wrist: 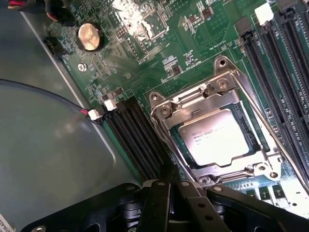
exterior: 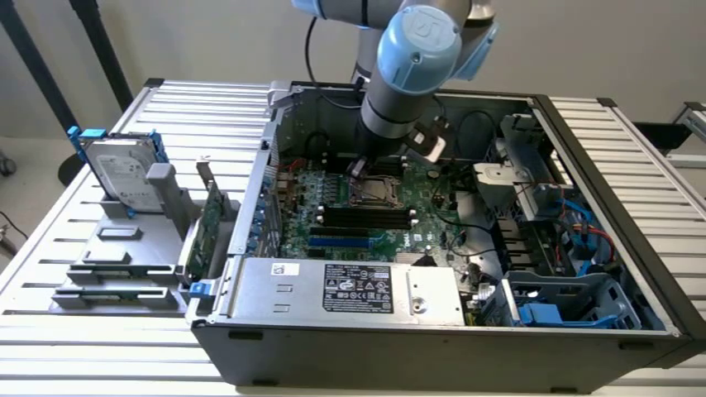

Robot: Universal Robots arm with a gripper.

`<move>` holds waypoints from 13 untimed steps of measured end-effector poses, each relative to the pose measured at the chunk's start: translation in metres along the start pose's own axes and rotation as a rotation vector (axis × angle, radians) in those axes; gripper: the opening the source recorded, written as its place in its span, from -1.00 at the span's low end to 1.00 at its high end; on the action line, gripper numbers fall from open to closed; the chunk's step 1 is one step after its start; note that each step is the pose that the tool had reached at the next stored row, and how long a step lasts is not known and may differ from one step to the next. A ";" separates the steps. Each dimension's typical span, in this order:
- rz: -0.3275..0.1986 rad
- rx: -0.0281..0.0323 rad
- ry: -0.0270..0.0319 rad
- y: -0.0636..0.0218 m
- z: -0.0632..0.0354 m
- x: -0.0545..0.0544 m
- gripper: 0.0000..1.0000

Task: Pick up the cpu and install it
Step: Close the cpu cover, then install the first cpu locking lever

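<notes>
gripper: the black robot gripper [wrist: 166, 203] hangs inside the open grey computer case [exterior: 617, 331], jaws pressed together and holding nothing, just above the board beside the socket.
cpu: the small flat square cpu with its dull silver-grey metal top [wrist: 218, 139] lies seated in the silver metal socket frame [wrist: 227, 89] on the green motherboard [exterior: 364, 215], apart from the gripper.
step in hand: judged from this, the chip is already in place; good practice here is a straight vertical move, clear of the frame's hinges and screws, so nothing nudges the chip.
counts: one cpu, one socket frame, one round silver coin battery [wrist: 90, 36].
outside the case: one silver hard drive in blue brackets [exterior: 119, 174] and one long green expansion card [exterior: 204, 236] stand on the slatted counter [exterior: 66, 248].
</notes>
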State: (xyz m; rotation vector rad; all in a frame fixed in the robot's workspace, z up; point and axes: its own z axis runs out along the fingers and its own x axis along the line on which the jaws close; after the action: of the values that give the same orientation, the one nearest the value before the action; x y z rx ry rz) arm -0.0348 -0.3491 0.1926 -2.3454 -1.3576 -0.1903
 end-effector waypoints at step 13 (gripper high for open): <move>-0.014 0.0120 0.0084 -0.0009 0.0015 0.000 -0.79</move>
State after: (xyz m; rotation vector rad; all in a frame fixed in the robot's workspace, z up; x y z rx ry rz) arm -0.0359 -0.3484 0.1914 -2.3232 -1.3679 -0.1954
